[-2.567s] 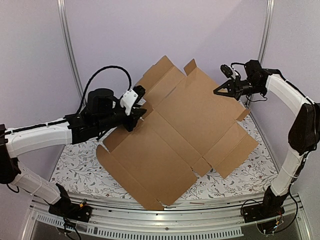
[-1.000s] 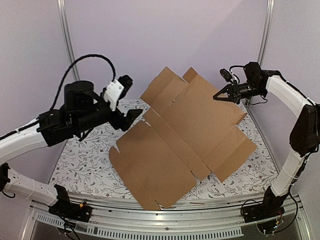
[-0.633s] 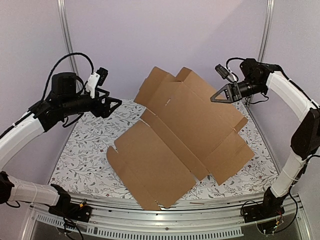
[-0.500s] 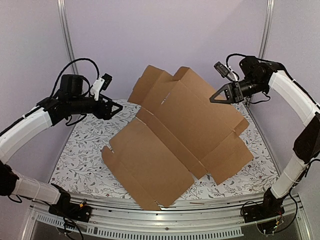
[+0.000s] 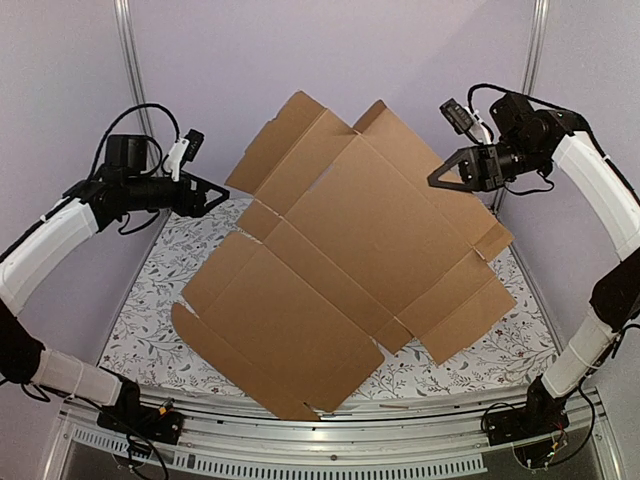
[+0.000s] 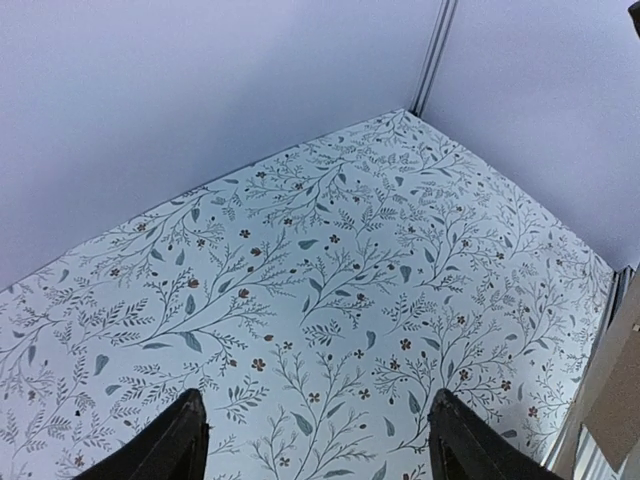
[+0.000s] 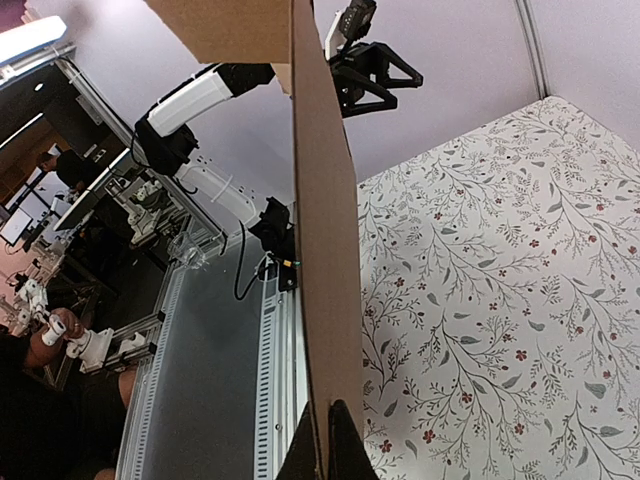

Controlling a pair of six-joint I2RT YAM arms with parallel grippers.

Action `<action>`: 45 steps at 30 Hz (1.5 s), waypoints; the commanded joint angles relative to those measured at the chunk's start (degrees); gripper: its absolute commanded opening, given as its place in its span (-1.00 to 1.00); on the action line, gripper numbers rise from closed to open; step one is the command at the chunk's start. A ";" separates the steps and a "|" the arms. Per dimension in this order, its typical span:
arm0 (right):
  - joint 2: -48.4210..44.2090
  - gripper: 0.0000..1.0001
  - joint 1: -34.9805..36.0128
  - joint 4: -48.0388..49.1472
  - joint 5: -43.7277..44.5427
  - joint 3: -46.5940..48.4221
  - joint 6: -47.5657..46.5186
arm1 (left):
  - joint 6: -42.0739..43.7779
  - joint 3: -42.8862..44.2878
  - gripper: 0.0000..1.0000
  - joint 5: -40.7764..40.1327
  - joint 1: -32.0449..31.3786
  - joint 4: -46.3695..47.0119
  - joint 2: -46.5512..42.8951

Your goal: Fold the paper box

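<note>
1. The paper box (image 5: 350, 260) is not yet a box. It is a flat, unfolded die-cut sheet of brown corrugated cardboard, lying aslant. Its near corner rests on the desk (image 5: 150, 320) at the front, and its far flaps are lifted into the air.
2. The right fingers (image 7: 345, 445) are clenched on the sheet's far right edge. In the right wrist view the panel runs edge-on straight between them.
3. The left fingers (image 6: 185, 445) are spread wide and grasp nothing (only the floral desk shows beneath them). They hang close beside the sheet's left flaps.
4. I judge the sheet light but awkward. It should be stiff within each panel and hinge freely at every score line, so held by one edge it will likely sag and swing at the creases.
5. The surface looks matte and should not slip much. A pinch on a thin edge can still let the sheet pivot between the pads.
6. To take hold, I would choose a main panel or side flap close to its score line, not the outer tips or the small tabs (those look likely to bend or tear).
7. With the right side gripped, the left side flap is the natural place for the free fingers, so the sheet is steadied from opposite sides.
8. I would keep the squeeze moderate, since corrugated board can crush and keep the dent.
</note>
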 commanded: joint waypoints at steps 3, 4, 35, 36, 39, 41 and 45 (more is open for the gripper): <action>-0.72 -1.00 0.94 -4.68 -2.50 1.73 3.59 | -2.38 7.64 0.47 14.02 1.46 -1.92 6.38; -0.80 -1.00 0.94 -4.12 -1.76 1.64 4.02 | -3.07 8.29 0.46 17.73 1.39 -1.91 7.02; 2.17 -1.00 -2.18 3.03 -5.28 9.69 14.13 | -0.26 10.52 0.48 20.49 3.23 -3.95 -0.63; 2.13 -1.00 -2.17 3.07 -5.35 9.60 14.15 | -0.76 10.80 0.47 19.16 3.45 -3.37 -0.02; 1.83 -1.00 -2.14 3.10 -5.28 9.35 14.05 | -1.61 14.57 0.44 17.50 3.51 -4.18 4.19; 1.82 -1.00 -2.16 3.12 -5.14 9.18 14.02 | -2.28 17.35 0.41 21.03 3.22 -5.72 7.99; 1.61 -1.00 -2.19 3.18 -3.88 8.92 14.01 | 0.54 20.04 0.43 24.39 -0.22 -8.91 10.91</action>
